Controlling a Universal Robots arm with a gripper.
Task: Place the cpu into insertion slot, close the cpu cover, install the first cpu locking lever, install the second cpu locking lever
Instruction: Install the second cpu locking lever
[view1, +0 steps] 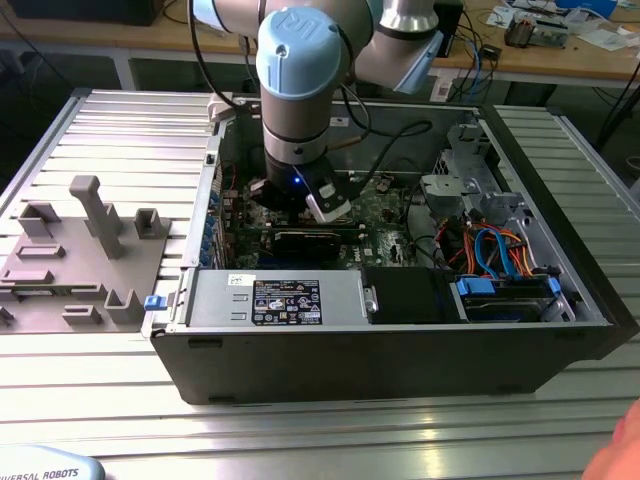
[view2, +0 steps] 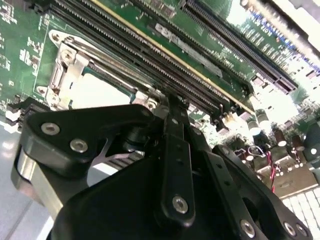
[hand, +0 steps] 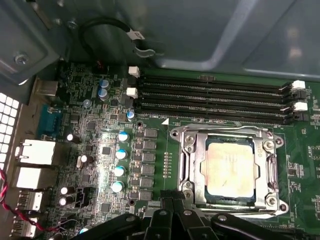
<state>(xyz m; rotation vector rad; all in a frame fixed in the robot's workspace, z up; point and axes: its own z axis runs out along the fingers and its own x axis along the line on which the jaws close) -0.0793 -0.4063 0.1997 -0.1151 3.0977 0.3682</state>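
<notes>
The cpu (hand: 227, 167), a dull silver square, lies seated in the insertion slot (hand: 186, 192) on the green motherboard. The cpu cover (hand: 230, 132), a silvery frame with a square window, lies flat over the chip's edges. My gripper (hand: 174, 201) hovers just off one side of the socket, black fingers pressed together with nothing seen between them. In the second wrist view the gripper (view2: 170, 102) stands close above the board beside the cpu (view2: 100, 90) and the socket frame (view2: 62, 65). In the exterior view the gripper (view1: 297, 205) is lowered inside the open computer case.
Long black memory slots (hand: 215, 97) run beside the socket, and a row of capacitors (hand: 120, 155) stands on its other side. The power supply (view1: 285, 300) and a drive cage with cables (view1: 500, 260) fill the case's front. A grey fixture tray (view1: 80, 250) sits at the exterior view's left.
</notes>
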